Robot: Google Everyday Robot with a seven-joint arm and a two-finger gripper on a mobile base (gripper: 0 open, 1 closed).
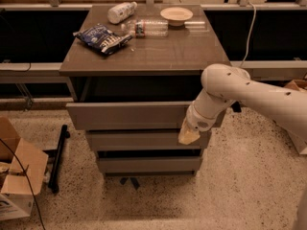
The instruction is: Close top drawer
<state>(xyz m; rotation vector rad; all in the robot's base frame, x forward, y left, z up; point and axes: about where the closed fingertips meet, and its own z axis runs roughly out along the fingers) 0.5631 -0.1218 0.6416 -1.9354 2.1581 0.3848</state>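
**Item: wide grey-brown top drawer (129, 115), flat handle-less front.** Location: centre of view, under the brown cabinet surface (182, 51). Its front juts a little forward of the surface edge, with a dark band of interior showing above it. Judged mostly shut, with a short final push left.

**Item: gripper (188, 135), pale yellowish tip on a white jointed arm (259, 97).** The arm enters from 3 o'clock. The tip sits at the drawer front's lower corner toward 4 o'clock, apparently touching it. Whether it is wide or narrow cannot be told; nothing is seen in it.

**On the surface, toward 12 o'clock:**
- blue crinkled snack bag (102, 37)
- clear plastic bottle lying flat (148, 28)
- white bottle on its side (120, 12)
- shallow pale bowl (176, 15)

**Floor, 8 o'clock:** open cardboard box (19, 176).

**Obscured:**
- the drawer's contents and depth
- the drawer's corner behind the arm
- the arm's base, cut off by the frame edge
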